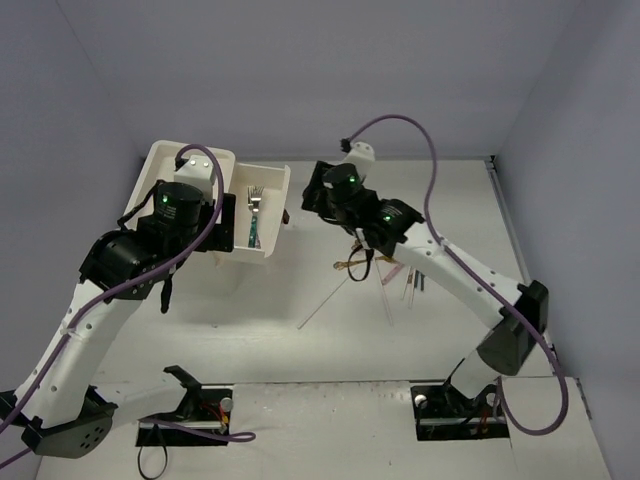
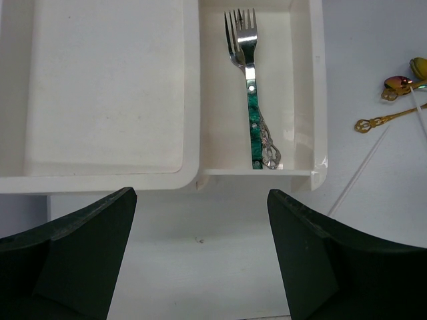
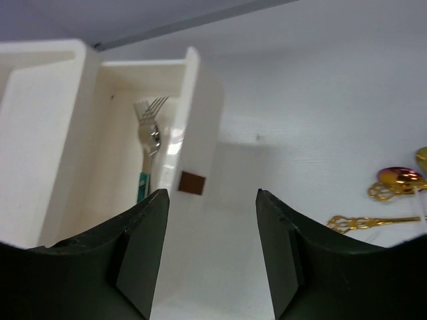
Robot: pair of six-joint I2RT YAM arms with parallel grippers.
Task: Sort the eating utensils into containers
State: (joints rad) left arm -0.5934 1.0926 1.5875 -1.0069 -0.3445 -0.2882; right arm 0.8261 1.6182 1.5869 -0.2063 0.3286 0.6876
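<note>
Forks (image 2: 248, 73) lie inside the long white drawer (image 1: 281, 205), with their prongs pointing to the far end. I can see a silver one with a green handle, and a curly silver handle next to it, so I think there are two. They lie the long way because the drawer is thin, and that is how they fit. The drawer sits right up against the white cabinet (image 1: 160, 160). Its open side faces up, so things can be dropped in from above.

The right claw (image 3: 212, 197) hangs just in front of the drawer's end, near the little brown knob (image 3: 192, 182). Its fingers are about half apart and hold nothing. The left claw (image 2: 201, 197) hovers over the near edge of the cabinet and drawer. It is spread wide and holds nothing too.

More utensils lie on the tabletop (image 1: 300, 350), to the right of the drawer: gold spoons (image 3: 395, 180), pink chopsticks (image 1: 386, 282) and a long pale chopstick (image 1: 322, 303). I think those are not sorted yet.
</note>
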